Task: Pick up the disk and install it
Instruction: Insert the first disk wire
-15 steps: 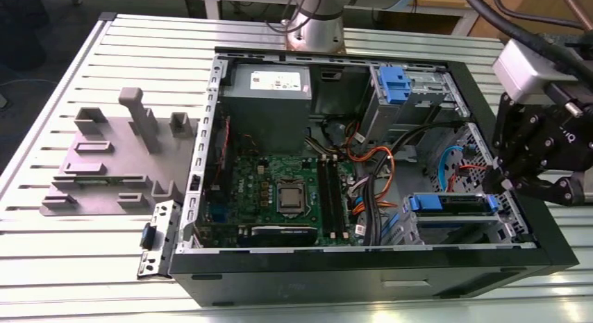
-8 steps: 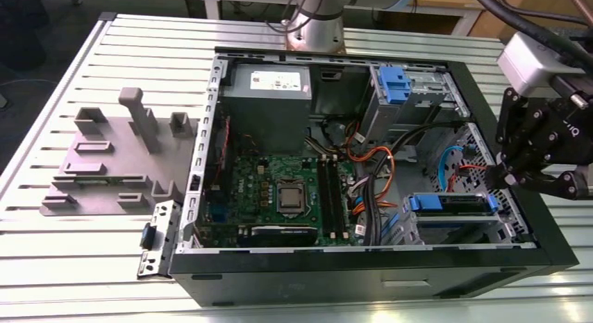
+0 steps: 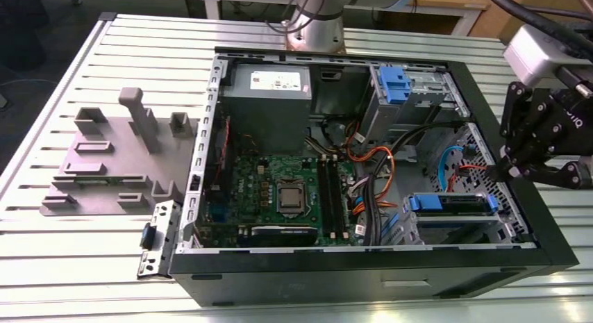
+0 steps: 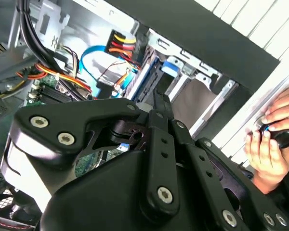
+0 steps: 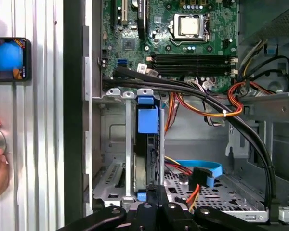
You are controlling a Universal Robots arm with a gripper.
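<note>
The disk (image 3: 450,204), edged by its bright blue bracket, sits in the drive bay at the near corner of the open computer case (image 3: 371,271), on the exterior view's right. In the first wrist view the disk (image 5: 147,120) stands on edge between the bay's metal rails; the second wrist view shows the disk's blue bracket (image 4: 172,66). My black gripper (image 3: 512,171) hovers above and just outside the case's right wall, apart from the disk. Its fingers meet in one narrow tip, so the gripper (image 4: 161,103) (image 5: 159,191) is shut and holds nothing.
A grey power supply (image 3: 269,94) and a second blue tab (image 3: 394,83) sit at the case's far side. Black and orange cables (image 5: 216,103) run over the motherboard (image 3: 278,191). A grey fixture (image 3: 102,163) lies left. A hand (image 4: 272,139) rests beside the case.
</note>
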